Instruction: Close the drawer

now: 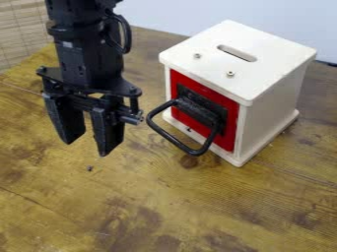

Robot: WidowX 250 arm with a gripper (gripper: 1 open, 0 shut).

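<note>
The drawer [202, 110] sits right of centre on the wooden desk [198, 212], red front facing near-left w/ its black loop handle [180, 131] sticking out. Gripper [87, 140] hangs left of the handle, fingers a bit apart, holding nothing. Looks like light, rigid stuff, prob slides easy. I'd just push flat on the red panel tbh, the box [270, 74] might skid.
</note>
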